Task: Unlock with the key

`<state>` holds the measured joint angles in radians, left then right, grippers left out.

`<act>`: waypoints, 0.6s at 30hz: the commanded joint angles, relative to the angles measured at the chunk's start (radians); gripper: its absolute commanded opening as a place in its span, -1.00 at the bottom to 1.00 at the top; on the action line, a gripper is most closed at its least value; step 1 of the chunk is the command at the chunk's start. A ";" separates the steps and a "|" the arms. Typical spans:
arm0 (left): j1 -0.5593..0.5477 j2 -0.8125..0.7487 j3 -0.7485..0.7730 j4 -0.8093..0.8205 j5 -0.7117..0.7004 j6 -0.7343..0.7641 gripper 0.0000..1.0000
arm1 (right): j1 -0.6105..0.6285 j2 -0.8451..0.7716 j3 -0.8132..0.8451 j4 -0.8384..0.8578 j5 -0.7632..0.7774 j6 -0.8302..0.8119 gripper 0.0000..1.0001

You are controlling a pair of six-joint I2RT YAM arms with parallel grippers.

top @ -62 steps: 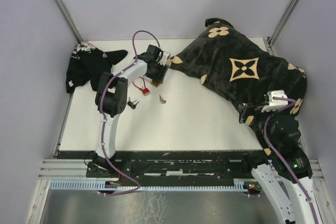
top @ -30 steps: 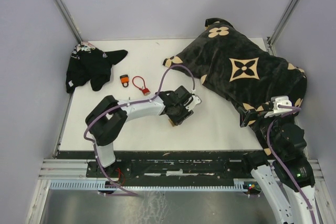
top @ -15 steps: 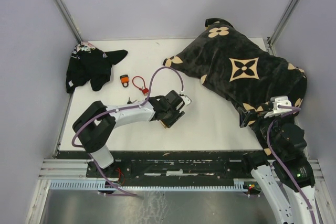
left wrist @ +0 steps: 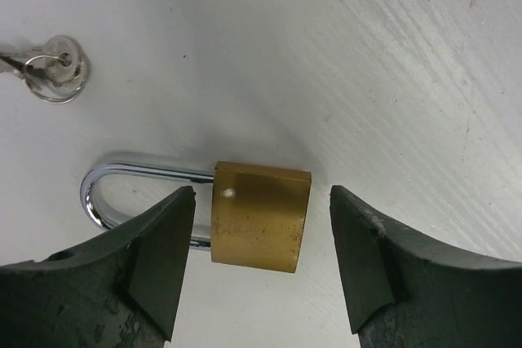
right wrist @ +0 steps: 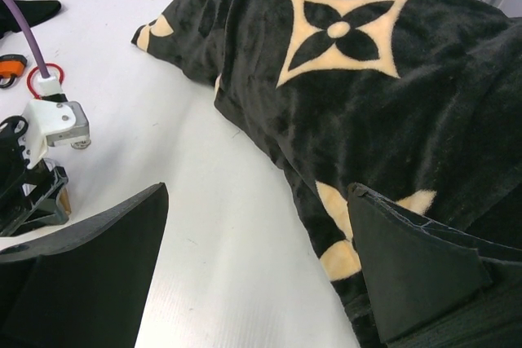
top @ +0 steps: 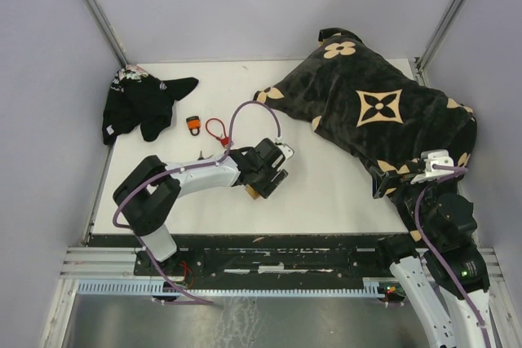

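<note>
A brass padlock [left wrist: 261,219] with a steel shackle [left wrist: 102,189] lies flat on the white table. My left gripper [left wrist: 261,195] is open and hangs right over it, one finger on each side of the brass body, not touching it. A silver key on a ring [left wrist: 54,77] lies on the table just beyond the shackle. From the top view the left gripper [top: 263,174] is mid-table, and only a corner of the padlock [top: 255,194] shows under it. My right gripper [right wrist: 261,283] is open and empty beside the blanket's edge.
A black blanket with beige flower marks [top: 375,107] covers the back right of the table. A small orange padlock [top: 193,124] and a red cable lock [top: 217,132] lie at the back left, near a black cloth [top: 139,103]. A small dark key [top: 201,153] lies beside the left arm.
My left arm swung from the back of the table to the middle, then drew slightly left and settled over the brass padlock. The right arm has barely moved.
</note>
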<state>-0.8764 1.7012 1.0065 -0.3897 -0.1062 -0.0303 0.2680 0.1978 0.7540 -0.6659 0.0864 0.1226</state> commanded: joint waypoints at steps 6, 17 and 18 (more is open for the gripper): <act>0.073 -0.171 0.062 0.050 -0.172 -0.340 0.49 | -0.001 -0.014 -0.005 0.043 -0.002 -0.004 0.98; 0.237 -0.007 0.147 0.083 -0.165 -0.458 0.35 | -0.001 -0.013 -0.004 0.037 -0.006 -0.004 0.98; 0.248 0.009 0.152 0.091 -0.165 -0.457 0.33 | -0.001 -0.012 -0.004 0.037 -0.006 -0.003 0.98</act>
<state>-0.6525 1.6573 1.1000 -0.3534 -0.2497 -0.4236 0.2680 0.1944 0.7521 -0.6659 0.0860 0.1226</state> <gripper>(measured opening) 0.682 0.988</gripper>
